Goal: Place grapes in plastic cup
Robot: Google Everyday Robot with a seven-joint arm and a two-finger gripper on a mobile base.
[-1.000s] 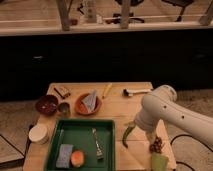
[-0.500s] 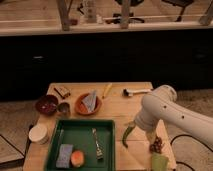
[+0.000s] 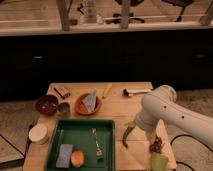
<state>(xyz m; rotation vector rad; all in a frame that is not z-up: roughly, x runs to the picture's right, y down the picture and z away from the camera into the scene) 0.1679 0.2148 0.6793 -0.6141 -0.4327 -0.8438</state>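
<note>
The grapes, a small dark purple-red bunch, lie on the wooden table near its front right corner. The plastic cup, pale lime-green, stands upright just in front of them at the table's edge. My white arm reaches in from the right and bends down over this corner. My gripper sits at the arm's lower end, just above and left of the grapes, between them and the long green pepper. It is largely hidden by the arm.
A green tray at the front holds a sponge, an orange fruit and a fork. A white round container, dark red bowl, grey metal cup and orange plate stand left.
</note>
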